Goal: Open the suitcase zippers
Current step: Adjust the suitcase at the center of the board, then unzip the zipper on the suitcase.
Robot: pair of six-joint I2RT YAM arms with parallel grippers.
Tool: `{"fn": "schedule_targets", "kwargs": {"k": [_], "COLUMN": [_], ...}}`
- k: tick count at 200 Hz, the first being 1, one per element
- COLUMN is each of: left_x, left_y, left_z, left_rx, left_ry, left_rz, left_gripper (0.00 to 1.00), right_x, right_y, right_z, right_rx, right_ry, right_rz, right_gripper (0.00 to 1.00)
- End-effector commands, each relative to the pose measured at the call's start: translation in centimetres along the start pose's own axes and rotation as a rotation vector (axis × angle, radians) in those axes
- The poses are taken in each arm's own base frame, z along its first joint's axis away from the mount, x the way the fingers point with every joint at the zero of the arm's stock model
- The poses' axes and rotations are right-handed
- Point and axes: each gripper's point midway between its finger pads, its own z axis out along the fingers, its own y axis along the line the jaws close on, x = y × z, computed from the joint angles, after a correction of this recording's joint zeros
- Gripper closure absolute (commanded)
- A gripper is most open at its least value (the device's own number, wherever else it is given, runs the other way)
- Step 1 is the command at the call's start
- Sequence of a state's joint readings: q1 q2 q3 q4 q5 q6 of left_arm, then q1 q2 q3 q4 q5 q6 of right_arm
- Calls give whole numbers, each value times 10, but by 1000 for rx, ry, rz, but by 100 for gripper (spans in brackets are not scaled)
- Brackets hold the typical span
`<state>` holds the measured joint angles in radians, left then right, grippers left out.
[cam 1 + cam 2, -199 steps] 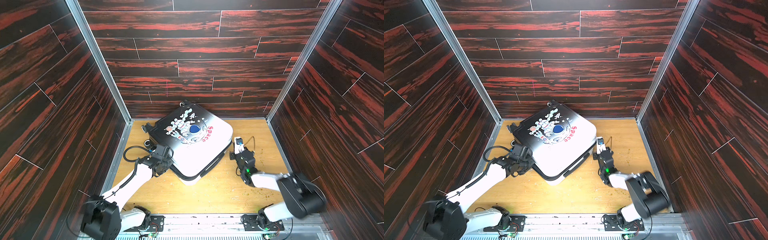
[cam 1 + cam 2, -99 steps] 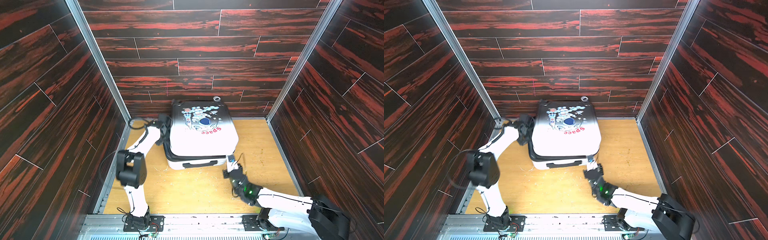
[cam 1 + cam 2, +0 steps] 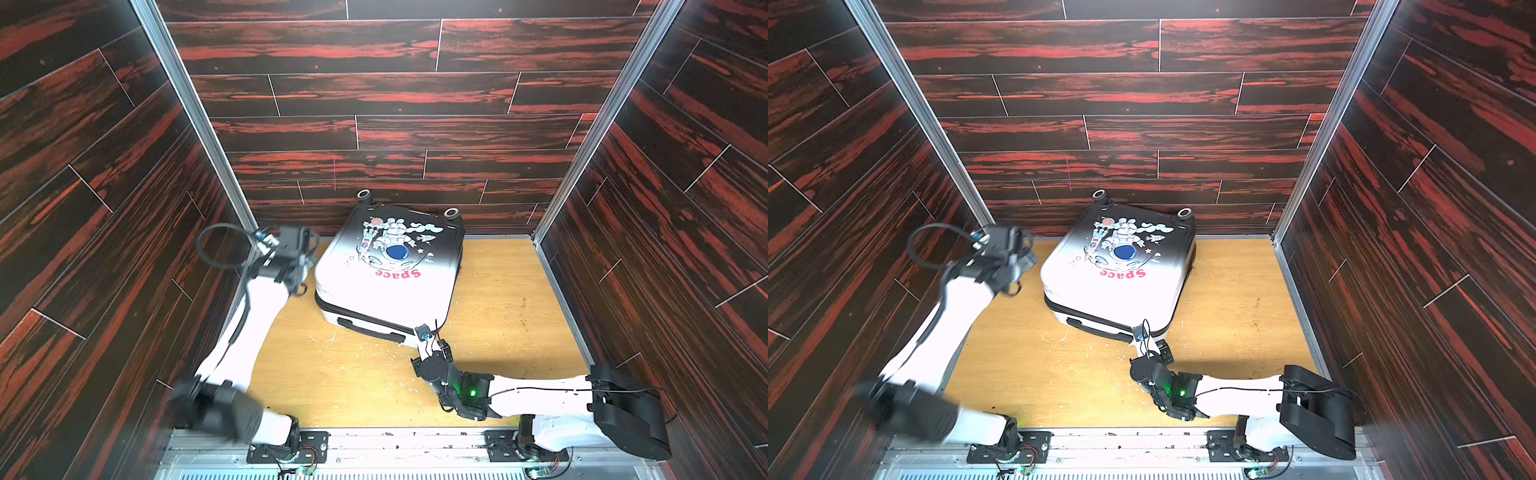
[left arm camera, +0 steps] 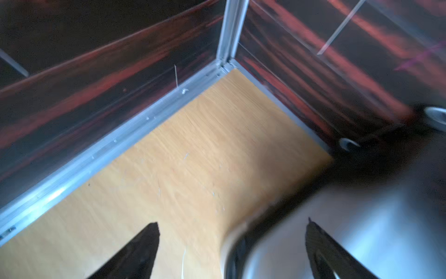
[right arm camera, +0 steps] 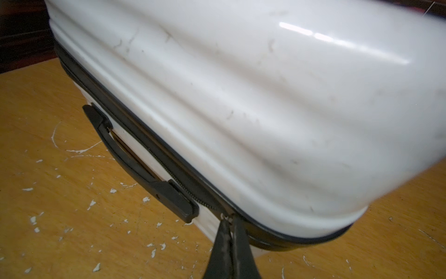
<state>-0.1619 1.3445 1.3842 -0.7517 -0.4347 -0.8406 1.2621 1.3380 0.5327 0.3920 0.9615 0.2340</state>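
Since half a second ago the left gripper [image 4: 231, 224] has sprung open beside the small hard-shell suitcase [image 3: 386, 291], black fading to white with a cartoon astronaut and a red "Space". That suitcase has swung a little, so its near edge now runs at a slant.

It lies flat on the light wooden floor [image 3: 498, 311], close to the dark red wood-grain back wall [image 3: 374, 124]. Its two black wheels [image 3: 363, 194] point toward that wall, and its black carry handle [image 5: 125, 157] is on the near edge. The left gripper's black fingers [image 4: 144, 244] stand wide apart and clamp nothing. The tool sits at the suitcase's left side, and its view is blurred.

The right gripper [image 5: 230, 222] is at the near right corner, its jaws pinched tight on the small silvery pull [image 5: 225, 216]. This pull belongs to the thin black zipper track [image 5: 178, 186], which runs between the two shell halves just above the handle. White flecks [image 5: 79, 151] are scattered over the floor in front of the suitcase.
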Motion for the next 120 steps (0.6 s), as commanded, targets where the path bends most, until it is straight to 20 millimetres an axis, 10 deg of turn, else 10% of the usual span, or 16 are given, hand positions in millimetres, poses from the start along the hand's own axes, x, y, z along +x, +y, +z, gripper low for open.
{"fn": "schedule_targets", "kwargs": {"k": [1, 55, 120], "left_x": [77, 226, 266], "left_y": [9, -12, -28], "left_z": [0, -16, 18], "left_rx": [82, 289, 293], "left_ry": [249, 482, 517], "left_rz": [-53, -212, -320], "left_gripper": [9, 14, 17], "right_x": [-4, -10, -4], "right_y": [15, 22, 24], "right_z": [3, 3, -1], "right_rx": [-75, -114, -139], "right_ry": [11, 17, 43], "right_rz": [53, 93, 121], "right_gripper": [100, 100, 100]}}
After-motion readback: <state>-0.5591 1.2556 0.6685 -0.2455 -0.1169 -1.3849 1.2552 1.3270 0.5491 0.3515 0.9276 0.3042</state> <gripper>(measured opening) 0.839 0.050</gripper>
